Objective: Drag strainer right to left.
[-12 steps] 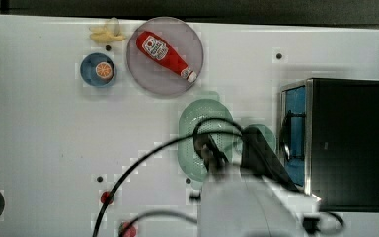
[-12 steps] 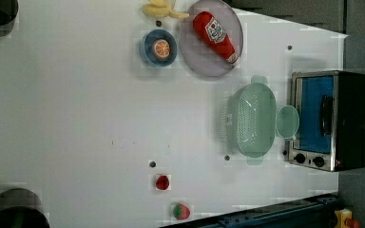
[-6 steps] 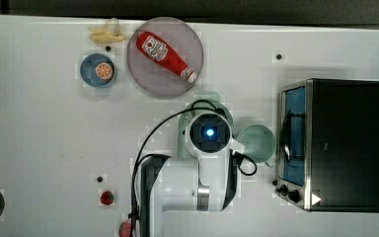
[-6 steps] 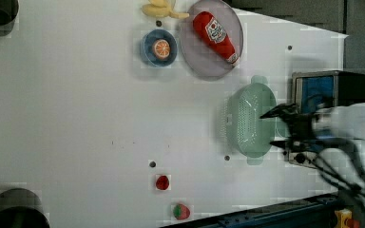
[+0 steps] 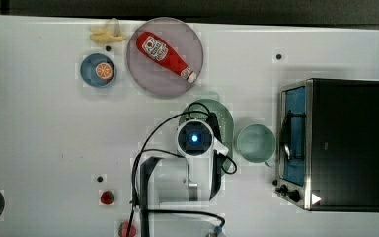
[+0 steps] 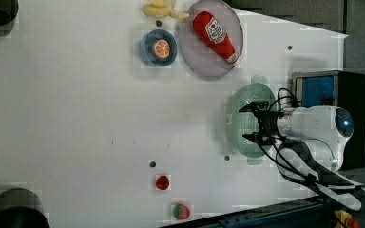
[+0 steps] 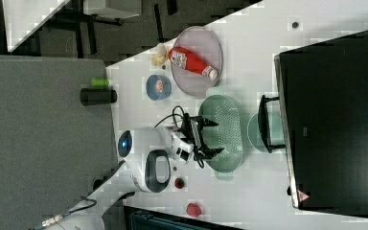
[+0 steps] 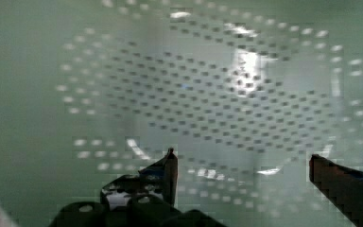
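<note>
The strainer (image 6: 237,124) is a pale green oval colander full of small holes, standing on the white table beside the oven; its rim shows past my arm in the top view (image 5: 223,116). My gripper (image 6: 248,122) is open and hangs over the strainer's bowl, with one finger towards each narrow end. In the right view the gripper (image 7: 215,137) points into the strainer (image 7: 227,129). In the wrist view the strainer's holed floor (image 8: 208,94) lies close under the gripper (image 8: 241,158), and nothing is between the fingertips.
A round green cup (image 5: 255,143) stands between the strainer and the toaster oven (image 5: 340,143). A grey-purple plate (image 5: 148,74) with a ketchup bottle (image 5: 163,53) lies just beyond the strainer. A blue bowl (image 5: 97,70), a banana (image 5: 106,33) and a strawberry (image 5: 107,197) lie towards the top view's left.
My arm has come down from high above and now has its wrist over the strainer, with the open gripper lowered into the bowl. The strainer has not moved.
</note>
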`<state>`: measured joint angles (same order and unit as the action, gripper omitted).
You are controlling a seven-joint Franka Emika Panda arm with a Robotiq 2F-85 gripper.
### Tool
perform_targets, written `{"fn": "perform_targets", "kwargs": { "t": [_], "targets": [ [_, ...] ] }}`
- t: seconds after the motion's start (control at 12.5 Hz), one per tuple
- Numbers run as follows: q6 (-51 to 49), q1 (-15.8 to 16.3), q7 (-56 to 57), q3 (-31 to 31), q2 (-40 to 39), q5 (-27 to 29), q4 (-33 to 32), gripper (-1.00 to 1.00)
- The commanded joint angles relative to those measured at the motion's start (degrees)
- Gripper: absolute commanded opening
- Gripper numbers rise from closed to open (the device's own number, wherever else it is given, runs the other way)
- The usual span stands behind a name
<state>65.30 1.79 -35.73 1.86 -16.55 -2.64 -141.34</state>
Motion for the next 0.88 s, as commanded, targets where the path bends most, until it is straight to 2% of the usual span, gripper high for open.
{"fn": "perform_targets", "kwargs": {
  "t": [0.08,0.48,0.88],
  "targets": [
    [5.23,-0.12,-7.56,-1.23,-2.71,-0.12,0.57,1.00],
    [5.95,0.99,-7.58,-3.35,-4.75,0.01,0.81,1.00],
    [5.43,4.48,-7.71,-3.95,-5.13,2.45,0.93,1.00]
  ]
}}
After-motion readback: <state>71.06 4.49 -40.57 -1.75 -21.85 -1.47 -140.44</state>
